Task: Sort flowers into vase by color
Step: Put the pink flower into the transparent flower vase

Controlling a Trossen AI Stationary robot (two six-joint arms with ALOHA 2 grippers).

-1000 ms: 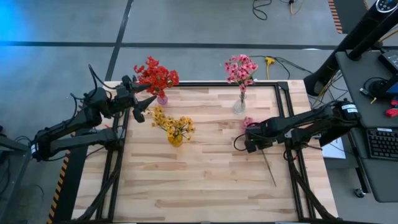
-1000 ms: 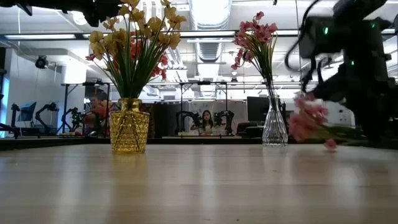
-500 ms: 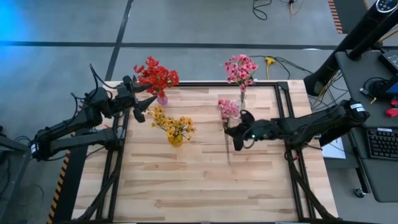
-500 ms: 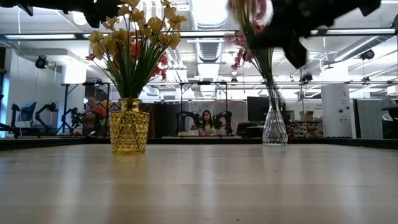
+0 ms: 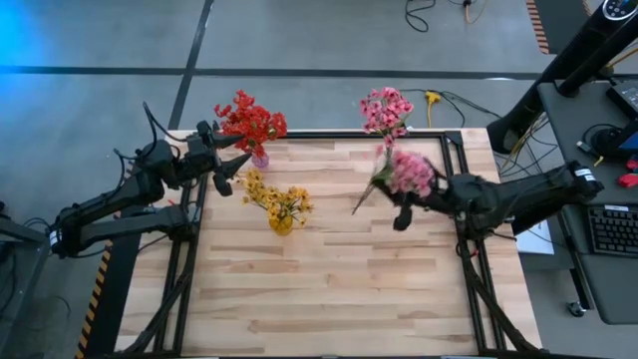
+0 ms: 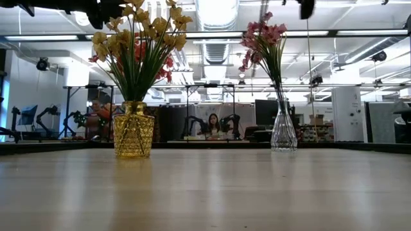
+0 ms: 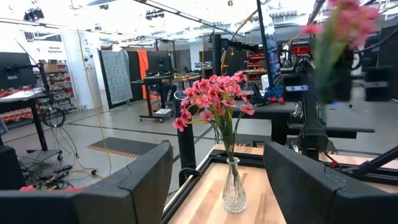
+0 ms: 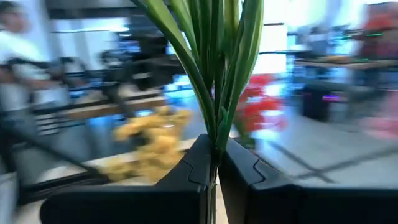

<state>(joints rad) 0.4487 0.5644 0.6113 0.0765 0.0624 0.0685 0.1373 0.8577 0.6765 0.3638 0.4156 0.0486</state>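
Red flowers (image 5: 251,123) stand in a vase at the table's far left corner, and yellow flowers (image 5: 276,200) fill an amber vase just in front of them, toward the middle. Pink flowers (image 5: 385,112) stand upright in a clear glass vase at the far edge, right of centre. One more pink sprig (image 5: 408,173) is lifted clear of the table beside that vase, stem pinched in the right gripper (image 5: 401,211), blossoms up.

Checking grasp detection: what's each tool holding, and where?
Right tool: shut on the pink flower sprig, gripped on its green stem. Left tool: open, empty.
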